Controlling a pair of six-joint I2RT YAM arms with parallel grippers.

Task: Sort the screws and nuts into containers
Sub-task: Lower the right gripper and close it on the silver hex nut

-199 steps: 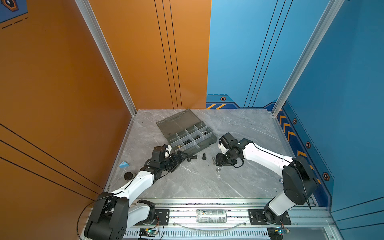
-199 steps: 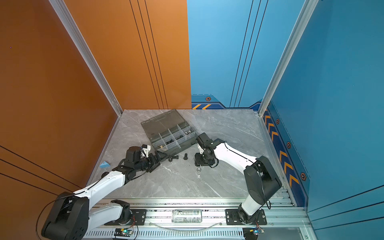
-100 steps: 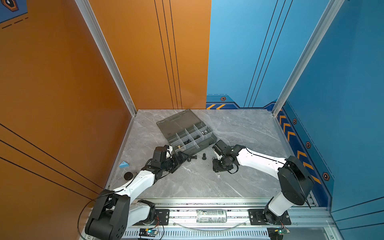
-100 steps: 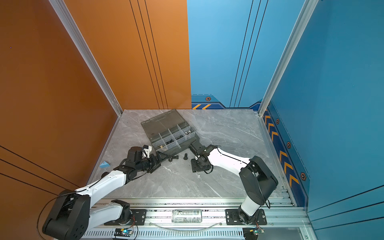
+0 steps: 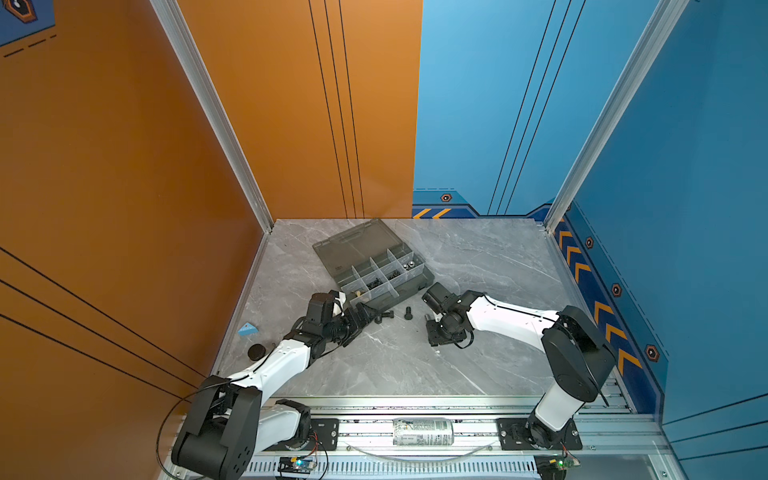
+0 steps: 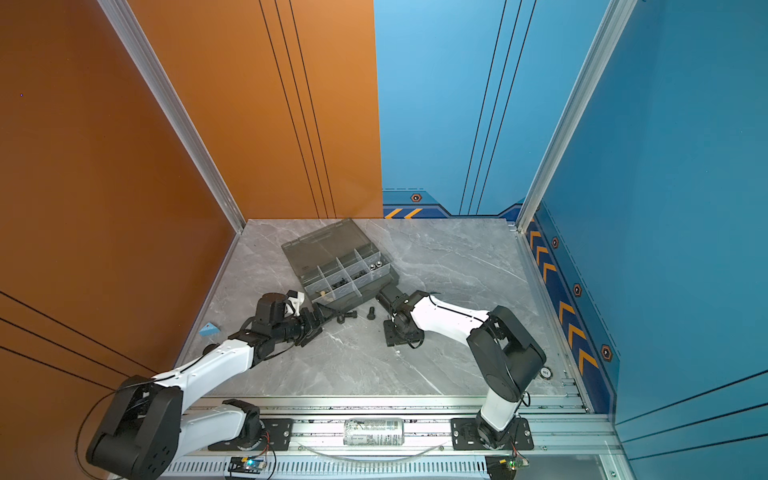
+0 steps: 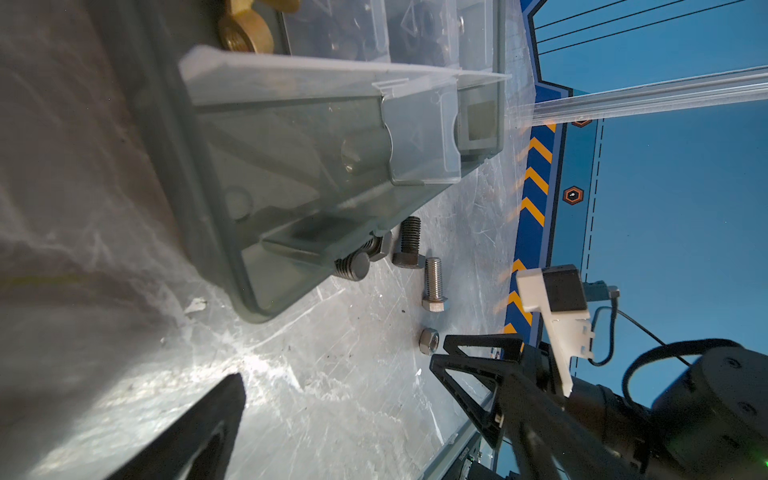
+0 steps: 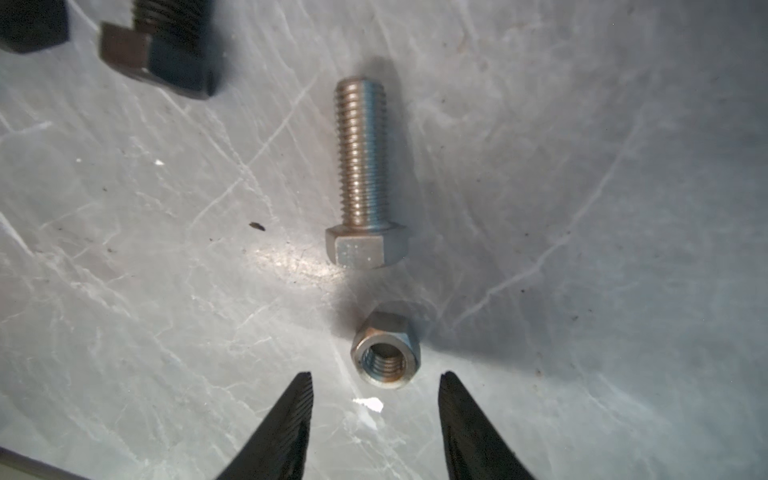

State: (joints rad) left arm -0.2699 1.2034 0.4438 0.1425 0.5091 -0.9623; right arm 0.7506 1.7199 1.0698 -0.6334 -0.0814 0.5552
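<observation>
Silver nut [image 8: 385,353] on the table [image 8: 582,208], in front of the box [image 5: 399,292], off the right end of its near wall. Hexagonal, shiny, threaded bore open to the right wrist view, with a faint brown tint inside.

Right gripper [image 8: 376,384] low over it, fingers spread. Nut just at the mouth of the gap, touching neither ribbed tip; nothing pinched.

Silver screw [image 8: 365,174] just beyond the nut, toward the box. On its side, hex head nearest the nut with a small gap between them, long threaded shank pointing at the box.

Black screws [image 7: 409,245] closer still to the box, three of them. Shorter, thicker and dull, with hex heads. One beside the silver screw's tip, the others tucked against the box wall under the latch.

Box itself smoky grey and translucent, lid [image 5: 353,245] laid open behind it. Whitish dividers forming small compartments [image 5: 376,282]:
- black parts in the middle ones
- shiny nuts [image 5: 409,264] in the far right one
- brass pieces [image 7: 245,33] in the near left one

Left gripper [image 5: 362,321] at the box's near left corner, jaws apart and empty. Both fingers in the left wrist view, clear of the corner.
</observation>
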